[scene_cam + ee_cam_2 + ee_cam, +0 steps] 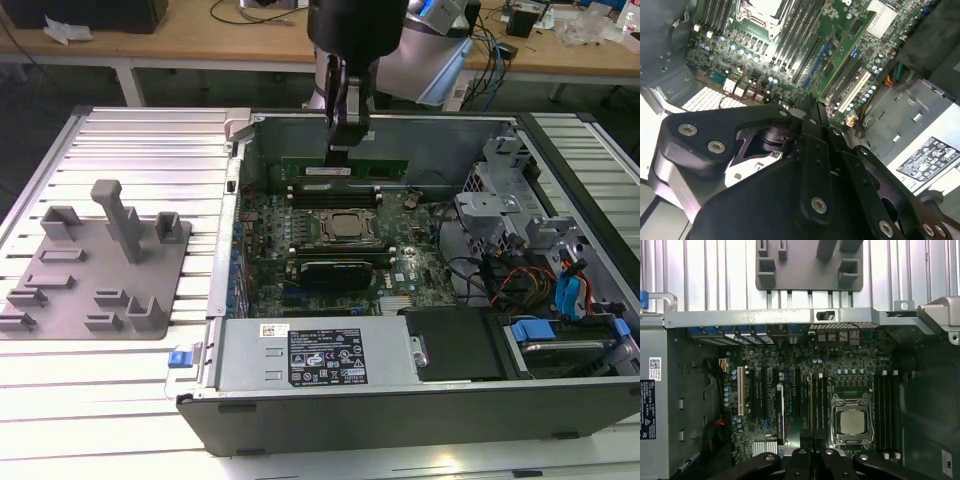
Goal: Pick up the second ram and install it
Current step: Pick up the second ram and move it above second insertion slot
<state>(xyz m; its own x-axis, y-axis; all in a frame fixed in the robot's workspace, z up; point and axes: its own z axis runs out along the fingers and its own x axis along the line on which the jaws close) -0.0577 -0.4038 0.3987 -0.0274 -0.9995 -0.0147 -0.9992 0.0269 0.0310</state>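
In the exterior view my black gripper (340, 150) reaches down into the open computer case (230, 300). It is shut on the top edge of the second ram (345, 166), a long green stick with a white label. The stick hangs level over the memory slots just behind the processor socket (347, 227). Seen from the first wrist view, the ram (809, 405) is a thin edge-on line running out from the fingers (801, 456), above the slots beside the socket (852, 421). The second wrist view has the gripper (812, 114) over the motherboard (790, 45).
A grey fixture plate (95, 270) lies on the ribbed table at the exterior view's left. A black expansion card (340, 270) sits in front of the socket. The power supply (320, 355) lines the near wall. The drive cage (500, 200) and cables crowd the right.
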